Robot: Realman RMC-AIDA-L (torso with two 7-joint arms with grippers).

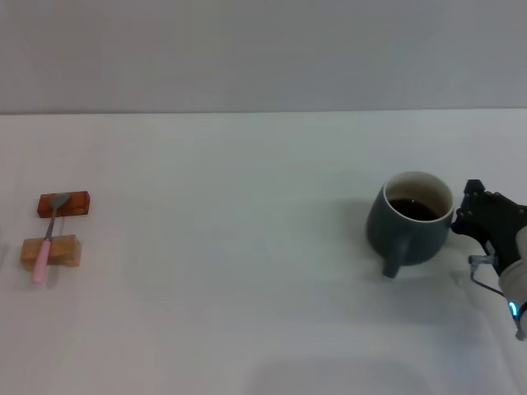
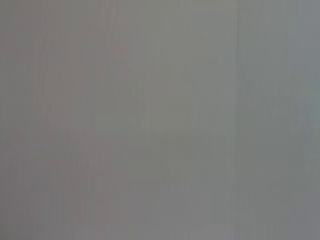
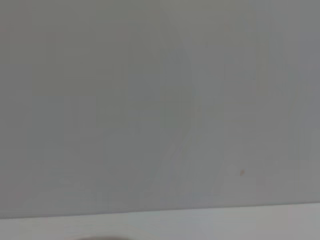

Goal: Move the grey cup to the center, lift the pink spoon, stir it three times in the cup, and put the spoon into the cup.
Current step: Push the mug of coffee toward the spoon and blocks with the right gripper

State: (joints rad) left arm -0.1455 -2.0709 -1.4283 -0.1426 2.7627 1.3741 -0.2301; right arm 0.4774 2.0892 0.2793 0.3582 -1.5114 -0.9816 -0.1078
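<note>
Grey cup (image 1: pixel 411 224) upright on white desk (image 1: pixel 247 313), holding dark liquid, handle turned toward the robot. Right claw (image 1: pixel 463 216) just beside cup's right wall, at rim height; it is shut; contact cannot be told. Pink spoon (image 1: pixel 47 240) far left of cup, lying across two wooden blocks (image 1: pixel 58 226). Left claw not visible.

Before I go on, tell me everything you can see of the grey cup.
The grey cup is a rounded, dark blue-grey mug, ceramic by its look, with a pale rim and inside and dark liquid in it. It stands upright on the white table, far to the right, its one handle pointing toward the robot. The right gripper is close at its right side; contact cannot be told.
</note>
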